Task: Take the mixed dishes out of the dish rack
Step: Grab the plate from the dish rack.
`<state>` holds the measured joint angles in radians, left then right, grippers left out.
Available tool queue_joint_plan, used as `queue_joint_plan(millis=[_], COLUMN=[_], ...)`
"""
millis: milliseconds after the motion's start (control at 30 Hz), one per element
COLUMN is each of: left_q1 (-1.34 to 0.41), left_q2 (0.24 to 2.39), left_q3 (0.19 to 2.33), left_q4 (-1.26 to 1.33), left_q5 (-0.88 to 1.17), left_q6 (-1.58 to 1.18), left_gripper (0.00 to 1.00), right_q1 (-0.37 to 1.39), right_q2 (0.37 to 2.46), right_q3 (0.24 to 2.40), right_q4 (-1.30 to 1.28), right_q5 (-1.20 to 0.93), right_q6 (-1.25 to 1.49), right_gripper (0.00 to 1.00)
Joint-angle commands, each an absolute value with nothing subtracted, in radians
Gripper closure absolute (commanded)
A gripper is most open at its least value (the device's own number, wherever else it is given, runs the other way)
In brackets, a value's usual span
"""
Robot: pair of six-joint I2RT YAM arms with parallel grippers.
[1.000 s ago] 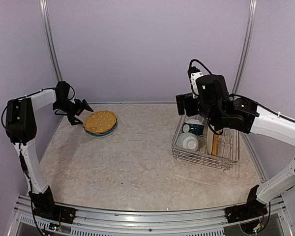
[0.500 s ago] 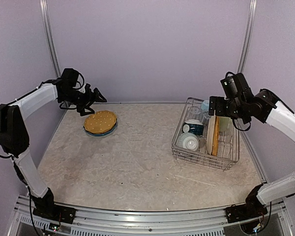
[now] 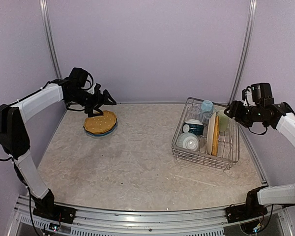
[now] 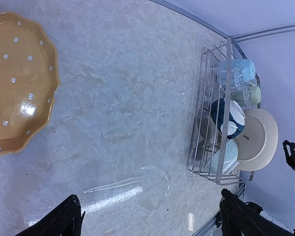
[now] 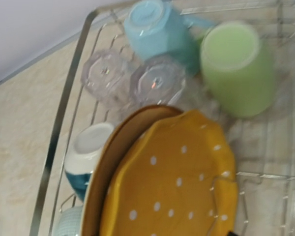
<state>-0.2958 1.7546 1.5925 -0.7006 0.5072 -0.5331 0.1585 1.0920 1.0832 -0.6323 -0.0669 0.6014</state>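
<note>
**Dish rack** point(image 3: 202, 161): silver wire basket, standing on the surface point(image 3: 137, 167) just below and ahead of the right fingers point(image 3: 232, 112), well apart from the left fingers point(image 4: 64, 221).

Contents, counted:
- Mugs, 2: one light blue mug point(image 5: 157, 32) and one pale green mug point(image 5: 236, 66), both upside down at the far end, side by side.
- Clear glass tumblers, 2 point(image 5: 160, 81): upside down, just beside the blue mug.
- Plates on edge, 2: one yellow-orange dotted plate point(image 5: 177, 182), with a cream plate point(image 4: 258, 140) against it.
- Bowls, 2: one teal-and-white bowl point(image 3: 192, 128) and one pale ribbed bowl point(image 3: 189, 142), beside the plates, on the side away from the right fingers.

Unloaded plates, 2: a second yellow-orange plate point(image 3: 100, 122) lies flat on a blue plate point(image 3: 102, 133), on the surface below the left fingers and slightly nearer the arm bases.

**Left fingers:** spread wide apart, holding nothing, touching nothing; only bare surface shows between them.

**Right fingers:** raised above the rack's right side near the green mug. Only a dark sliver shows in the wrist view, but they are apart; whether they are closing cannot be told.
</note>
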Motion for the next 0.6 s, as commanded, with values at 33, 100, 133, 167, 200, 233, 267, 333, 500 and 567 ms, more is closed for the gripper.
queue_joint_plan(millis=[33,100,133,167,200,233,267,333,500,567], left_q1=[-0.332,-0.342,-0.347,-0.352,-0.357,-0.361,-0.363,-0.367,-0.378,-0.38], left_q2=[1.735,1.734,1.733,1.731,1.73,1.73,1.729,1.729,1.735,1.736], left_q3=[1.582,1.582,1.582,1.582,1.583,1.583,1.583,1.584,1.585,1.586], left_q4=[-0.704,-0.706,-0.707,-0.708,-0.709,-0.71,-0.711,-0.711,-0.715,-0.715], left_q5=[0.479,0.473,0.469,0.464,0.459,0.455,0.453,0.457,0.461,0.47], left_q6=[-0.505,-0.498,-0.496,-0.493,-0.49,-0.488,-0.487,-0.486,-0.485,-0.486], left_gripper=[0.07,0.06,0.05,0.04,0.04,0.04,0.04,0.04,0.04,0.04], right_q1=[0.114,0.113,0.113,0.113,0.113,0.113,0.113,0.113,0.113,0.113], right_q2=[1.132,1.142,1.147,1.153,1.161,1.168,1.176,1.188,1.214,1.228], right_q3=[1.036,1.015,1.004,0.994,0.985,0.979,0.973,0.967,0.953,0.947], right_q4=[-0.547,-0.522,-0.507,-0.493,-0.48,-0.467,-0.458,-0.446,-0.418,-0.409], right_q5=[-0.252,-0.264,-0.272,-0.28,-0.287,-0.297,-0.303,-0.302,-0.306,-0.305], right_q6=[0.611,0.618,0.624,0.63,0.635,0.638,0.642,0.645,0.654,0.659], right_gripper=[0.37,0.37,0.37,0.37,0.38,0.38,0.39,0.39,0.42,0.45])
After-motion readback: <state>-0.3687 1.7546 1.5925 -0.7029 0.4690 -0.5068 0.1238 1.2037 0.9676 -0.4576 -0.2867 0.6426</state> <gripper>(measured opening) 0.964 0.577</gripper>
